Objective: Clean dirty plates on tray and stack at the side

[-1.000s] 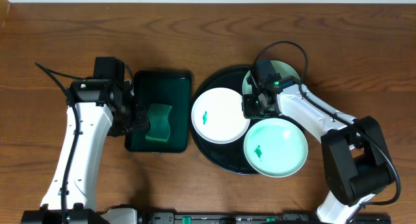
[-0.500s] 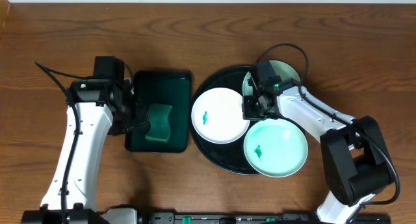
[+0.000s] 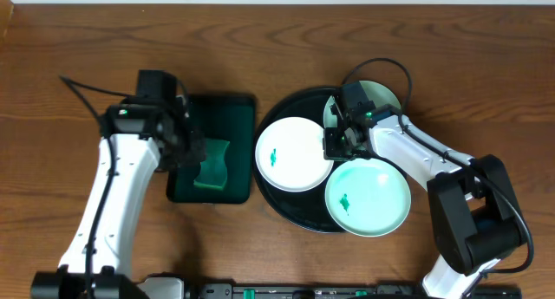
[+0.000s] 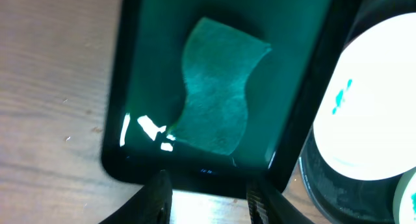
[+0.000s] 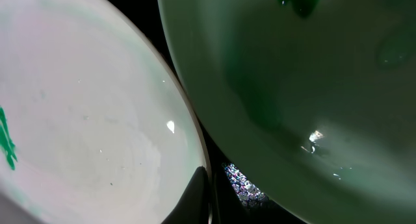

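Three round plates lie on the black tray (image 3: 299, 100). A white plate (image 3: 293, 153) with a small green smear is on the tray's left. A mint-tinted plate (image 3: 368, 197) sits at the front right, and a third plate (image 3: 381, 93) at the back is partly under the right arm. My right gripper (image 3: 334, 145) is shut on the right rim of the white plate (image 5: 84, 120), its fingertips (image 5: 195, 198) pinching the edge beside a greenish plate (image 5: 292, 74). My left gripper (image 4: 207, 204) hangs open and empty over the dark green tray (image 4: 130, 55).
A green sponge (image 4: 214, 87) lies in the rectangular dark green tray (image 3: 221, 108), left of the black tray. Bare wooden table (image 3: 486, 74) surrounds both trays. A cable loops above the right wrist.
The left arm has shifted right and toward the back, over the green tray, and its jaws have narrowed a little. The right arm and the plates have not moved.
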Robot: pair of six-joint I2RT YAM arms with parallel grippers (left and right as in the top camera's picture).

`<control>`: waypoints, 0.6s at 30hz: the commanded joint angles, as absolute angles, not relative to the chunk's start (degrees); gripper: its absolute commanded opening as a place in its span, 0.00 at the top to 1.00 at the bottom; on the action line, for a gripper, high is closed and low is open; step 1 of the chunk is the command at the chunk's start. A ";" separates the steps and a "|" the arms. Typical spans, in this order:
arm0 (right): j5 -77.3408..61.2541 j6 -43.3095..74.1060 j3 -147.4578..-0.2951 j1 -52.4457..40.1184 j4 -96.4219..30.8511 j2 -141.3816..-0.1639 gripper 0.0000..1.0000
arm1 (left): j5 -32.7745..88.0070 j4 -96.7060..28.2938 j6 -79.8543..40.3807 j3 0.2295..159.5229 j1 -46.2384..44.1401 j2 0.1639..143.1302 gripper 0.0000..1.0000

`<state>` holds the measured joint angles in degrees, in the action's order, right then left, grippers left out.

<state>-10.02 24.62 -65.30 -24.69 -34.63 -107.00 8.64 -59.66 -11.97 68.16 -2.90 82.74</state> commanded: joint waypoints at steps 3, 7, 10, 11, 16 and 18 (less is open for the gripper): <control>-9.26 25.28 -65.04 -25.34 -34.41 -107.00 0.99 | 8.27 -57.91 -13.04 67.70 -5.82 87.61 0.61; -9.26 25.28 -65.04 -25.34 -34.35 -107.00 0.99 | 6.50 -56.45 -14.35 67.70 -6.90 91.98 0.61; -9.26 25.28 -65.04 -25.34 -34.22 -107.00 0.99 | 6.57 -54.83 -14.76 67.70 -7.01 94.85 0.61; -9.26 25.28 -65.04 -25.34 -34.22 -107.00 0.99 | 6.57 -54.04 -14.79 67.70 -7.01 95.85 0.61; -9.26 25.28 -65.04 -25.34 -34.22 -107.00 0.99 | 6.55 -51.92 -14.76 67.70 -7.01 100.25 0.62; -9.26 25.26 -65.04 -25.34 -34.22 -107.00 0.99 | 6.55 -51.94 -14.76 67.70 -7.01 101.47 0.62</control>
<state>-10.02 24.62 -65.28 -24.69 -34.54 -107.02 7.31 -51.99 -13.98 68.14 -6.87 99.63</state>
